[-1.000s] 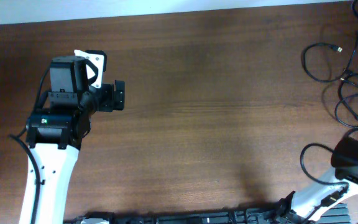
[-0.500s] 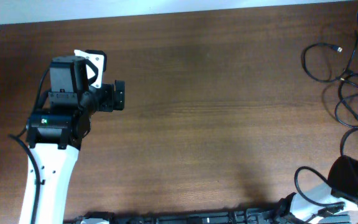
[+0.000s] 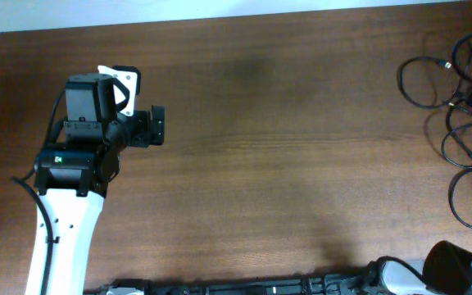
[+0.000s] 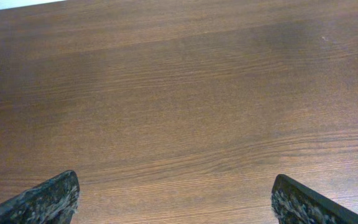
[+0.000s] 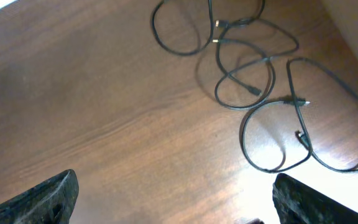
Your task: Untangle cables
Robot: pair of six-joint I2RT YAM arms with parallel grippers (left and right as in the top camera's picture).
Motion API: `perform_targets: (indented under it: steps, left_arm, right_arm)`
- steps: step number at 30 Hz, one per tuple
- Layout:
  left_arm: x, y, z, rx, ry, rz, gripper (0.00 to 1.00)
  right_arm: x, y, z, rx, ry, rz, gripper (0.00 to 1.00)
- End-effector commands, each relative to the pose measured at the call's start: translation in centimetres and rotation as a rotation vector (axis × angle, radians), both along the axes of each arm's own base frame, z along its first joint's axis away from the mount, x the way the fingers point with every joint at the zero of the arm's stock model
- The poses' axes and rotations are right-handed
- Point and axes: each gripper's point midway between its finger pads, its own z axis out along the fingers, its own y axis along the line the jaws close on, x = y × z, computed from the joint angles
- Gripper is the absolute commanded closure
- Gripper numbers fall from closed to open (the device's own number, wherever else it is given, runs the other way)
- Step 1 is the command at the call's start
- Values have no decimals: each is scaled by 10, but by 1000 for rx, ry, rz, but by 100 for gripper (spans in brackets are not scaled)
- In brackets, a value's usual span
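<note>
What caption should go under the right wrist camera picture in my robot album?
Open right gripper above black cables lying in loose loops on the wooden table.

We are looking at a big brown wooden table (image 3: 285, 147). Thin dark lines in the wood are running across it from side to side. A pale strip (image 3: 56, 12) is showing past its far edge. A black bar (image 3: 244, 288) is lying along the near edge, and we are not able to tell what it is.
</note>
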Motion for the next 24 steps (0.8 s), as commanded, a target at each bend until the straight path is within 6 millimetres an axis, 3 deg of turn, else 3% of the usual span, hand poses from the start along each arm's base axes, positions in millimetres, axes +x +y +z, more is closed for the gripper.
perform_targets:
  steps: [1, 16, 19, 24]
  left_arm:
    - [0, 2, 6, -7, -18, 12, 1]
    - [0, 2, 6, -7, -18, 12, 1]
    - [0, 2, 6, -7, -18, 12, 1]
    - [0, 2, 6, -7, -18, 12, 1]
  right_arm:
    - [-14, 11, 5, 0, -19, 13, 1]
    - [-33, 44, 27, 41, -142, 77, 1]
    - [-38, 53, 15, 82, -119, 89, 1]
    - [-52, 60, -31, 137, -31, 82, 1]
